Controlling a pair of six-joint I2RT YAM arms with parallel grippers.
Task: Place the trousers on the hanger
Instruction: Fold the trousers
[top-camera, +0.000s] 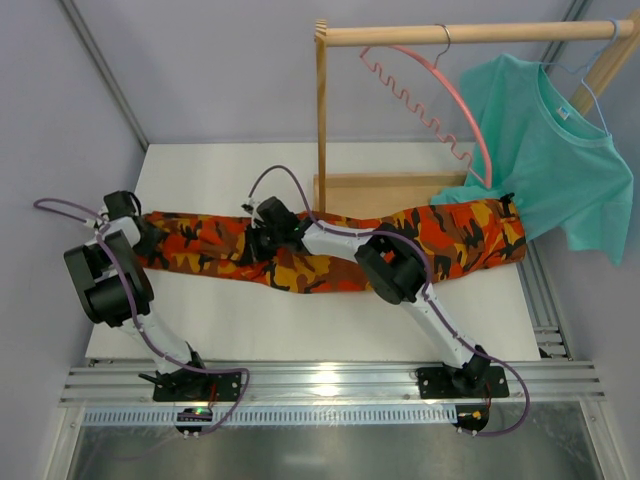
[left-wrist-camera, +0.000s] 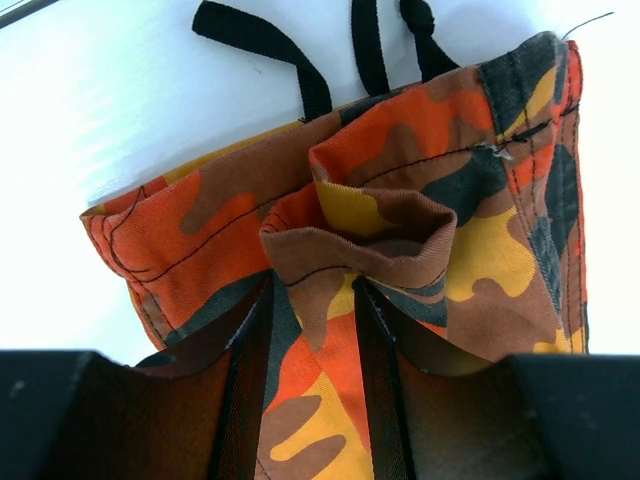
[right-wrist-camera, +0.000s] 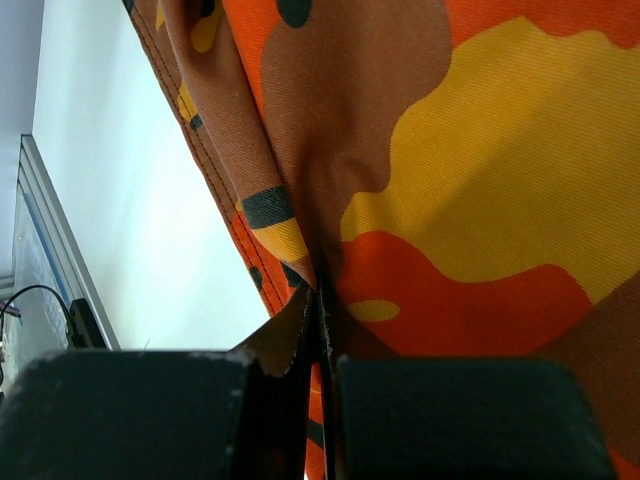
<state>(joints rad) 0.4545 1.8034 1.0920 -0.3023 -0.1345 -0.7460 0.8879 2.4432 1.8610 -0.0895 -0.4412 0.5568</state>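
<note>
The trousers (top-camera: 455, 232) lay stretched flat, left to right across the white worktop (top-camera: 300, 330). We saw the left fingers (left-wrist-camera: 248, 385) at their left end, part open around a bunched fold of cloth, with black drawstrings (left-wrist-camera: 250, 35) lying on the worktop just past the hem. The right fingers (right-wrist-camera: 365, 400) sat on the left part of the trousers, nearly together, pinching a thin fold. The hanger (top-camera: 478, 120) was well apart from the trousers, hooked on the wooden rail (top-camera: 500, 32) behind them. Beside it a teal T-shirt (top-camera: 545, 150) hung on a light-blue hanger (top-camera: 590, 95), its lower edge near the trousers' right end.
</note>
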